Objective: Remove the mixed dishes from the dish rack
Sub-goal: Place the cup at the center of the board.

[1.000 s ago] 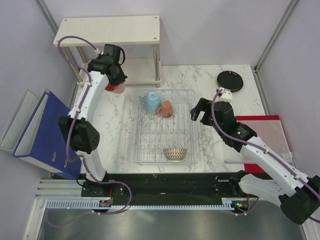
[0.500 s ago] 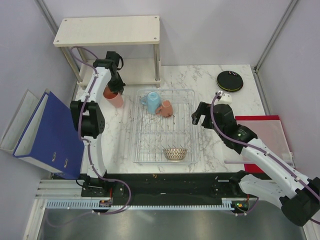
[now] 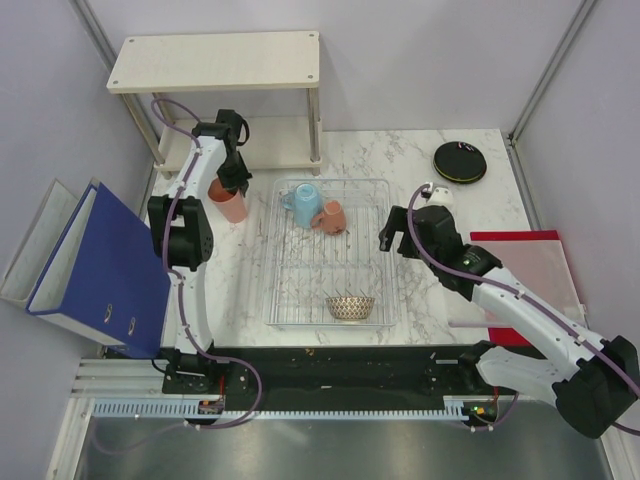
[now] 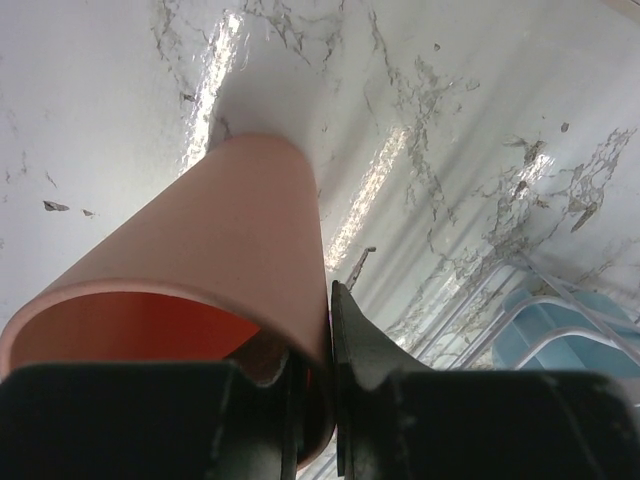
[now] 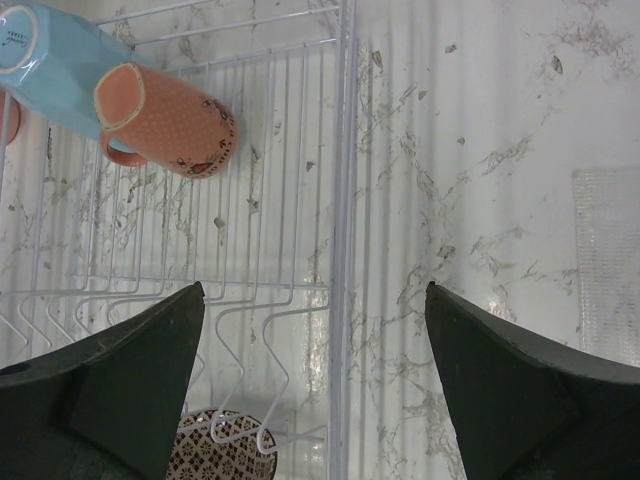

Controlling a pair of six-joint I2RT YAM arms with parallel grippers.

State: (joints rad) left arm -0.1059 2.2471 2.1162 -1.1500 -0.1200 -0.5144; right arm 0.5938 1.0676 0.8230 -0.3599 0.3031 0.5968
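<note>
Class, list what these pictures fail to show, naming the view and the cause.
Base of the held salmon cup: left wrist view, hidden by its own wall.
Most of the net-patterned bowl: right wrist view, cut off by the bottom edge.
Part of the light blue cup: right wrist view, cut off at the top-left corner.

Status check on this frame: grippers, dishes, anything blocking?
Left gripper shut on salmon cup, outside the dish rack. Right gripper open above rack's right edge. Blue cup, dotted pink mug, patterned bowl in rack. Nothing blocking.

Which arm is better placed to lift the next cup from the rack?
Right: the right end effector hangs open by the rack; the left end effector is shut on a salmon cup.
</note>
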